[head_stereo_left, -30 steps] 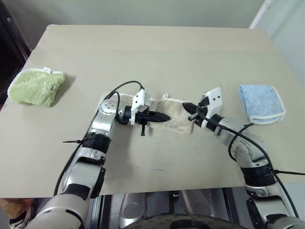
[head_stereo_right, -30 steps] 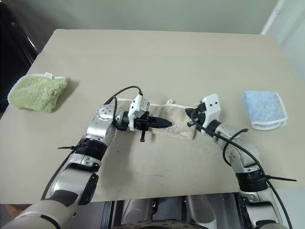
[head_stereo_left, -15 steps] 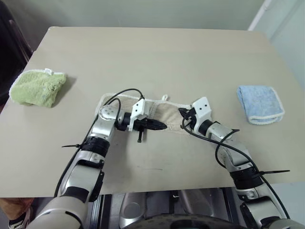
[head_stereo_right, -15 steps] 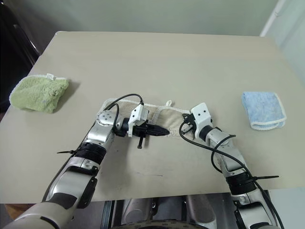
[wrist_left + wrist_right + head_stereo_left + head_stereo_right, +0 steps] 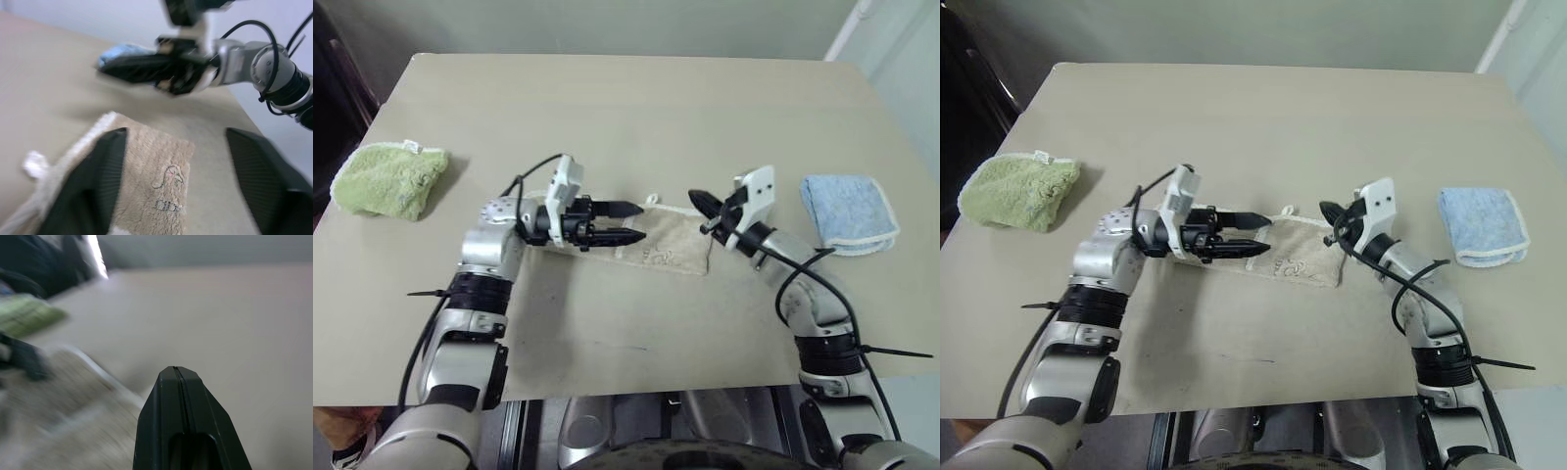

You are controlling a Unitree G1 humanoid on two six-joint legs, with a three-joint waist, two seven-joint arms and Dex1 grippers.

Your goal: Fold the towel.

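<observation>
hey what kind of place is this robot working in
Probably a lab or test room rather than a home: a plain beige table holding only three small cloths, the towel, a green cloth and a blue cloth, before bare walls.

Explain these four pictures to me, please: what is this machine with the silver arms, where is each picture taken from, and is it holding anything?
It is a humanoid robot with two arms, each ending in a gripper of two black fingers. The two wide pictures come from the two eyes of a camera on its head, looking down over a plain beige table. The two close pictures come from small cameras on its wrists, looking along the fingers.

Three cloths lie on the table: a beige ribbed terry towel with a white border in the middle, a fluffy green cloth on the robot's left, and a folded light blue cloth on its right.

The left gripper is open above the towel, holding nothing. The right gripper is shut and also empty, beside the towel's far corner. The towel lies folded into a narrow strip.
</observation>
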